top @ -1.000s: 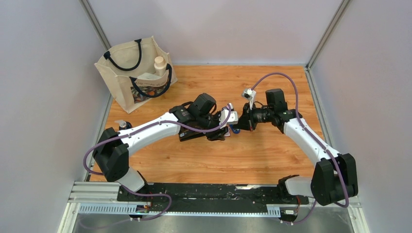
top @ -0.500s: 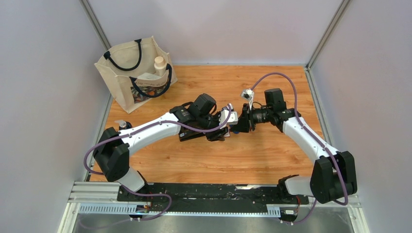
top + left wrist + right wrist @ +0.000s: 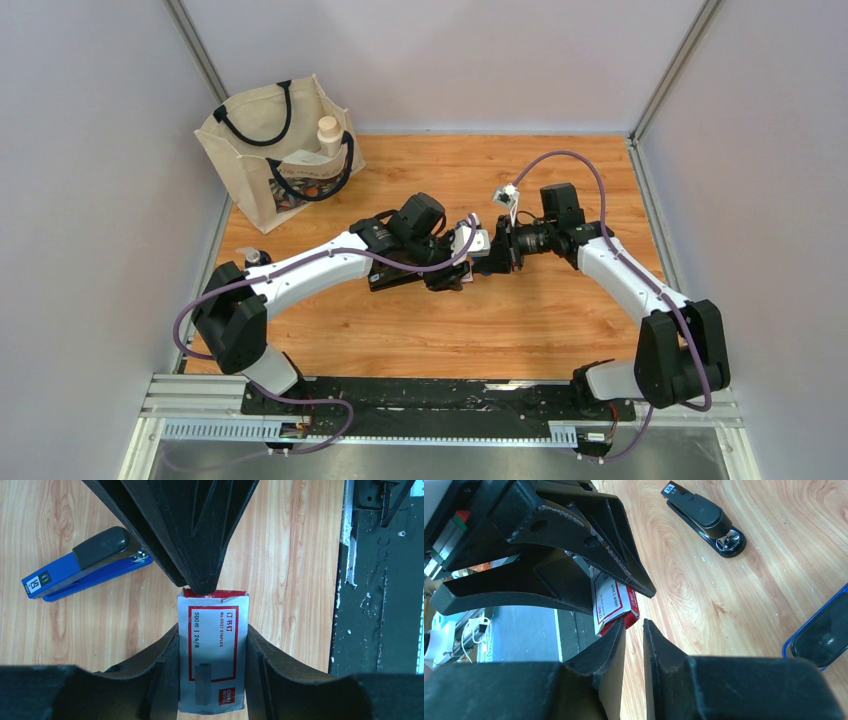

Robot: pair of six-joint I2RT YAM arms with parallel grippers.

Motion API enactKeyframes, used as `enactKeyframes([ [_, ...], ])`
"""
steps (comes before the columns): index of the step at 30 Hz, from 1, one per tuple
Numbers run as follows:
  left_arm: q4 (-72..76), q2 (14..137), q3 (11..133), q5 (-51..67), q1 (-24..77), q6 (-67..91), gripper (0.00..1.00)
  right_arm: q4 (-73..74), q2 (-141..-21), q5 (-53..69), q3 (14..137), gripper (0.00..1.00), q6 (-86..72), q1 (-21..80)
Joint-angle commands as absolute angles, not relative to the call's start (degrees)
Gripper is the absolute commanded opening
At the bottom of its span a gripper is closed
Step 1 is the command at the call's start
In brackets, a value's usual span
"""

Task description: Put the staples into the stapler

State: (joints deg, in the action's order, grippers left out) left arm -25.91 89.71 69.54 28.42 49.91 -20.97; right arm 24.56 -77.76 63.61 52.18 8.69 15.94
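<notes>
Early stage: the staples (image 3: 212, 652), a white box with red print, are held above the surface (image 3: 290, 570), clenched between the fingers of the left pincer (image 3: 212, 680). The right pincer (image 3: 634, 630), fingers nearly together with a narrow gap, meets the box's red end flap; whether it grips the flap cannot be told. Still to do, by appearance: open the box, extract a strip, open the stapler (image 3: 85, 562). The stapler lies closed on the surface, well apart from the box; a black stapler (image 3: 704, 517) lies farther off.
</notes>
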Motion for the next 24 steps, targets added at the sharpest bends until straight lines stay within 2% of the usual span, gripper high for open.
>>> enactKeyframes([
  [1, -25.1, 89.6, 70.0, 29.6, 50.1, -20.3, 0.11, 21.9, -77.9, 65.4, 53.6, 0.23, 6.9, 16.1],
  [8, -25.0, 89.6, 70.0, 29.9, 50.2, -20.1, 0.11, 19.6, -78.6, 67.3, 53.3, 0.22, 4.7, 16.3],
  [16, -25.0, 89.6, 70.0, 29.6, 50.2, -20.1, 0.12, 20.4, -78.3, 67.9, 53.3, 0.06, 5.9, 17.0],
  [18, -25.0, 89.6, 70.1, 29.6, 50.2, -20.1, 0.11, 20.7, -78.2, 67.9, 53.3, 0.06, 6.1, 17.3],
  [21, -25.0, 89.4, 70.1, 29.6, 50.2, -20.2, 0.11, 21.2, -78.5, 68.8, 53.6, 0.16, 6.3, 17.4],
  [24, -25.0, 89.3, 70.2, 29.5, 50.2, -20.2, 0.12, 21.2, -78.4, 69.0, 53.4, 0.15, 6.3, 17.6],
])
